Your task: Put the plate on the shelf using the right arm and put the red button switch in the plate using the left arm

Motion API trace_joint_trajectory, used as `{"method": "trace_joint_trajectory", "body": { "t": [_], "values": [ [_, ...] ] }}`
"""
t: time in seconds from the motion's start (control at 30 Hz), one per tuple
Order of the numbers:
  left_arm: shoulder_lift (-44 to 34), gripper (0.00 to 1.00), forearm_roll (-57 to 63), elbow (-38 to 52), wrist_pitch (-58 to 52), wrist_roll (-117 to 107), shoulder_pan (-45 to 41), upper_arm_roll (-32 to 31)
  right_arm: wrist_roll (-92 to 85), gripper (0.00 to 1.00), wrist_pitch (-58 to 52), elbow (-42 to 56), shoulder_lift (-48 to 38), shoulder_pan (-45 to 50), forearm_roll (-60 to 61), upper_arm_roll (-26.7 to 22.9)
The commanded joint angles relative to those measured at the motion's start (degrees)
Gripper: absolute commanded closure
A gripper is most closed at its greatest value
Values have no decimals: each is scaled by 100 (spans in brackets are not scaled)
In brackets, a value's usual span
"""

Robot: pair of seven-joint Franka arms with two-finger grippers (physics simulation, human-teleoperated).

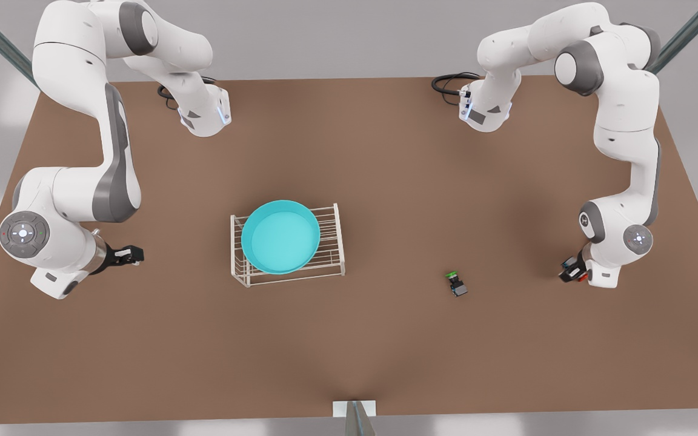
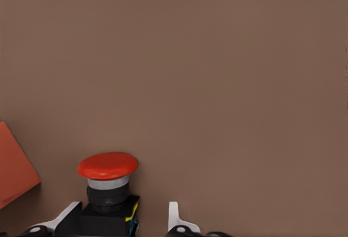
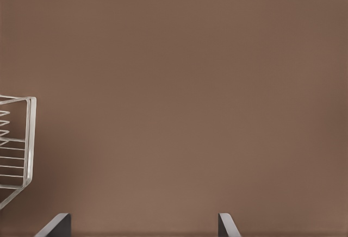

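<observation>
The turquoise plate (image 1: 282,236) lies on top of the white wire shelf (image 1: 338,242) at the table's middle; a corner of the shelf (image 3: 22,139) shows in the right wrist view. My right gripper (image 1: 134,254) (image 3: 141,220) is low on the front view's left, apart from the shelf, open with nothing between its fingers. The red button switch (image 2: 107,185) lies on its side on the table between the spread fingers of my left gripper (image 2: 123,212) (image 1: 570,272), on the front view's right. One finger is against the switch's black body and the other stands off it.
A salmon-orange cube (image 2: 13,166) sits close beside the red switch. A green-capped switch (image 1: 458,283) lies on the table between the shelf and the left gripper. Brown table (image 1: 349,339) stretches open toward the front edge.
</observation>
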Motion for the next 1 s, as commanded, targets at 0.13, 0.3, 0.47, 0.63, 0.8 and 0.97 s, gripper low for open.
{"method": "trace_joint_trajectory", "body": {
  "t": [0.13, 0.3, 0.47, 0.63, 0.8, 0.97],
  "values": [
    [-32, 39, -23, 11, 38, 1, -5, 0, -9, 0, -3, 3, -7, 0, 4, 0],
    [-58, 57, -31, 37, -6, -69, -31, 0, -9, 0, -3, 3, -7, 0, 4, 0],
    [-655, 57, -23, 468, -1130, -1035, -663, -53, -9, 0, -3, 3, -7, 0, 4, 0],
    [-1051, 57, -5, 1444, -2835, -3531, -1622, -782, -9, 0, -3, 3, -7, 0, 4, 0],
    [-1297, 57, -23, 2015, -3794, -5843, -2764, -1397, -9, 0, -3, 3, -7, 0, 4, 0],
    [-990, 57, -40, 2709, -3742, -7715, -3564, -2189, -18, 0, -3, 3, -7, 0, 4, -9]
  ]
}}
